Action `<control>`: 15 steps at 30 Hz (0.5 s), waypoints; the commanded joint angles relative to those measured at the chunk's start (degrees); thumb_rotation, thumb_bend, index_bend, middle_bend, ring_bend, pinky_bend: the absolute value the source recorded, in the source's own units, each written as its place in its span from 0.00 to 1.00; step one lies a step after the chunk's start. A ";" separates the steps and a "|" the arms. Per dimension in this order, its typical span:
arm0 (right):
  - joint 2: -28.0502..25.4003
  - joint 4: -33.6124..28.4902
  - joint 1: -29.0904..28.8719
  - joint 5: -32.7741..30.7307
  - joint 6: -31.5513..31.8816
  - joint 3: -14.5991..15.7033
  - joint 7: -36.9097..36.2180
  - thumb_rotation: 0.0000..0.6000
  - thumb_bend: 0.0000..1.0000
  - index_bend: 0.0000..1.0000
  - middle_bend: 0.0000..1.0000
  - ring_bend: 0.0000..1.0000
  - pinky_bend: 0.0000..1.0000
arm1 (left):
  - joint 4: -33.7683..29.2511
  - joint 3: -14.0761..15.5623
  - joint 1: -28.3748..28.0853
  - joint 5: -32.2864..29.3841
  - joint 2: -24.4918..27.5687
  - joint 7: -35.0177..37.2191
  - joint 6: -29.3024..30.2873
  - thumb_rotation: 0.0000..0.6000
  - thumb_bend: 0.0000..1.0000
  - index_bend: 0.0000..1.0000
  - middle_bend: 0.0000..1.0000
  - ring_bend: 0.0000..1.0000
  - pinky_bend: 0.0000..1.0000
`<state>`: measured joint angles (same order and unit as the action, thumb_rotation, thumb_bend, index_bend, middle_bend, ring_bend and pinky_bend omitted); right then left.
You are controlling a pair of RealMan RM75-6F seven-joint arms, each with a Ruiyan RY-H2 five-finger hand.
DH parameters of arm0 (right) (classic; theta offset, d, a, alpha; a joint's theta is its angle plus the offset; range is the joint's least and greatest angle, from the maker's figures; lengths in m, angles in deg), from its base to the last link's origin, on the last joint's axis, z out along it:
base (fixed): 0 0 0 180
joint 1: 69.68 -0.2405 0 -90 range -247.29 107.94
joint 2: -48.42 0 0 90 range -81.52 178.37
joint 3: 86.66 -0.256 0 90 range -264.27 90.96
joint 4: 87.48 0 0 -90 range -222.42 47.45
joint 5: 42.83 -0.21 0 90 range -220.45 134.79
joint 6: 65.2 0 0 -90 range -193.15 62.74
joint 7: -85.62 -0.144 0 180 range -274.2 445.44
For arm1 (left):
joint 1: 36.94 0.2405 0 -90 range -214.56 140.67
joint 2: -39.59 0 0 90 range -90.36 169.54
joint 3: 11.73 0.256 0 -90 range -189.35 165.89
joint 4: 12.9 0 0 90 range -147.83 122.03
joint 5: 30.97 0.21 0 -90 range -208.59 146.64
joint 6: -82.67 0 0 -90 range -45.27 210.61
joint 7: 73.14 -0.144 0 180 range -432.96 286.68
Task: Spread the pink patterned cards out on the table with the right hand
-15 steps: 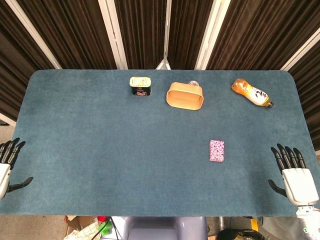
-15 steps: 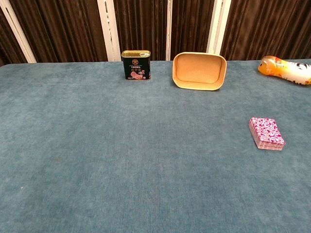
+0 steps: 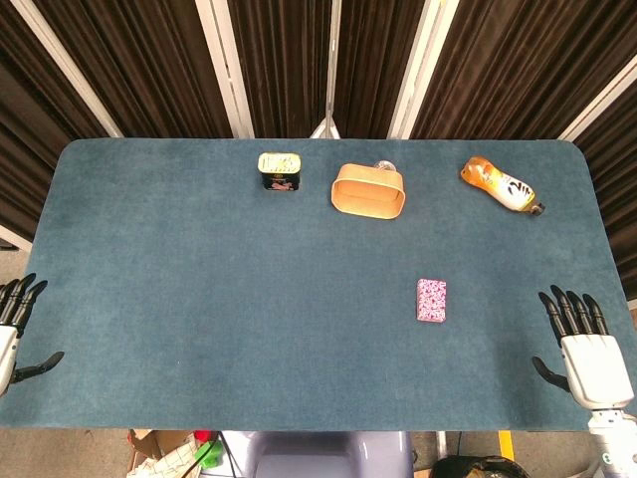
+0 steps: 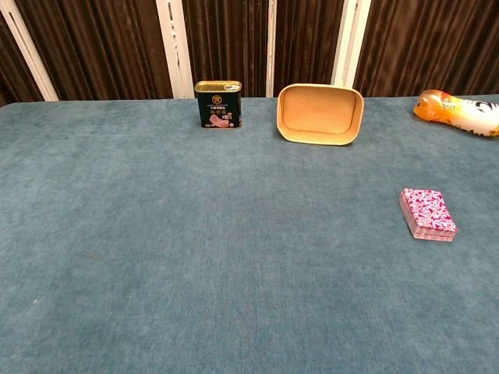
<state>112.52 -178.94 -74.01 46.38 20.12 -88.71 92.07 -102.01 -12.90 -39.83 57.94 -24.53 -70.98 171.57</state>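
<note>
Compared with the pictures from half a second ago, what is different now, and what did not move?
Hardly anything: in the head view both hands are almost exactly where they were. Both hold nothing, fingers apart. The pink patterned cards remain one stack; the tin can, the paper bowl and the orange bottle did not move.

Pink-and-white patterned cards point(image 4: 428, 213) lie on a teal bench point(image 4: 195, 234); the tin point(image 4: 218, 104) is dark green, the bottle point(image 4: 460, 111) orange.
</note>
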 commanded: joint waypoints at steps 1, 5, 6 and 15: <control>-1.43 -3.68 -1.61 -2.12 -3.40 -0.83 -0.79 1.00 0.25 0.00 0.00 0.00 0.00 | 0.31 -0.06 -0.11 0.21 -0.07 0.27 0.04 1.00 0.02 0.00 0.00 0.00 0.00; -2.96 -8.53 -4.26 -6.11 -8.45 -2.39 1.26 1.00 0.25 0.00 0.00 0.00 0.00 | 0.34 -0.09 -0.20 0.14 0.11 0.82 -0.17 1.00 0.02 0.00 0.00 0.00 0.00; -3.12 -9.67 -5.39 -7.45 -10.19 -2.97 3.01 1.00 0.25 0.00 0.00 0.00 0.00 | 0.23 -0.14 -0.23 0.13 0.21 0.96 -0.18 1.00 0.02 0.00 0.00 0.00 0.00; -1.12 -16.47 -13.61 -20.91 -20.79 -6.46 18.12 1.00 0.25 0.00 0.00 0.00 0.00 | 0.36 0.12 -0.25 0.79 0.38 1.27 -0.04 1.00 0.02 0.00 0.00 0.00 0.00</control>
<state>110.53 -192.98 -84.74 29.76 2.36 -93.71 105.95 -101.66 -12.78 -40.08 58.72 -24.16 -69.71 171.52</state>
